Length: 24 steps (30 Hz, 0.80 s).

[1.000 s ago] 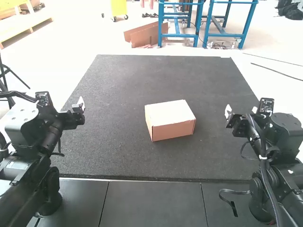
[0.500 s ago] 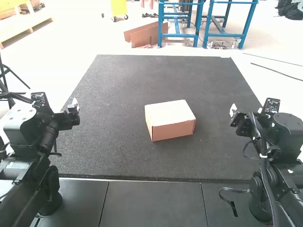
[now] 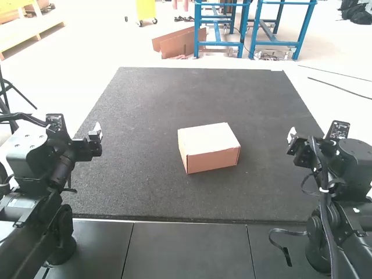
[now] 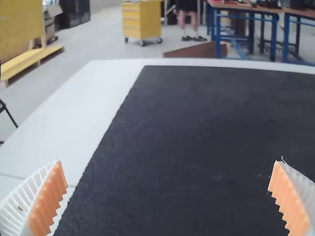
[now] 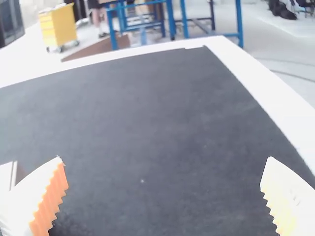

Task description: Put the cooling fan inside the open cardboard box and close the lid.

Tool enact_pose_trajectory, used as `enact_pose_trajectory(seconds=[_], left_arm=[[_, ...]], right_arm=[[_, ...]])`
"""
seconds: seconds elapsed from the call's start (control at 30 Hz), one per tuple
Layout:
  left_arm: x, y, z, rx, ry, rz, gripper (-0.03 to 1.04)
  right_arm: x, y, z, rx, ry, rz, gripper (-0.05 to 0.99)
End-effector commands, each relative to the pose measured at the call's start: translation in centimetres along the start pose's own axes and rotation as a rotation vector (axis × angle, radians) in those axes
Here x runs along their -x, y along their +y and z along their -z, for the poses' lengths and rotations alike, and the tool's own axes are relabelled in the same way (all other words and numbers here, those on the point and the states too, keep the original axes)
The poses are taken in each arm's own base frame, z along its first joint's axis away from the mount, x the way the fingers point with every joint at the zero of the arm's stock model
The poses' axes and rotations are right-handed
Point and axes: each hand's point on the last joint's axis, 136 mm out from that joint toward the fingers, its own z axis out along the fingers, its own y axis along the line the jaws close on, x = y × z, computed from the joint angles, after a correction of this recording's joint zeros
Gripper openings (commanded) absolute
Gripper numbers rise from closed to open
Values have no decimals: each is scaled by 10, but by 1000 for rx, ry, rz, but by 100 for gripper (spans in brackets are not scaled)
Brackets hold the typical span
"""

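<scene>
We see the cardboard box point(image 3: 208, 147) in the middle of the black mat point(image 3: 145, 104), lid shut, contents hidden. Its long axis runs left-right, slightly skewed. Left jaws and right jaws gape wide, well apart from it.

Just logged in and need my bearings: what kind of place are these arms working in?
Probably a workshop or lab test bench: a black mat covers the table, a closed cardboard box sits on it, and blue metal frames and a yellow cart stand beyond.
</scene>
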Motion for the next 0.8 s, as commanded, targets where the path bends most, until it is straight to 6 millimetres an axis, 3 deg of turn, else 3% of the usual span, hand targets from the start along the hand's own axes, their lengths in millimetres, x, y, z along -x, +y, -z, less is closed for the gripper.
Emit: enact_pose_trajectory(seconds=[0.0, 0.17, 0.47, 0.77], left_arm=[[2, -3, 1, -12, -16, -16, 97], [3, 1, 1, 4, -21, -66, 97], [1, -19, 2, -128, -23, -115, 97], [4, -15, 1, -114, -31, -115, 97]], right_arm=[[-1, -6, 0, -26, -3, -9, 91], [0, -10, 0, -39, -5, -8, 91], [-1, -10, 0, -40, -4, -7, 91], [3, -9, 0, -36, -17, -11, 91]])
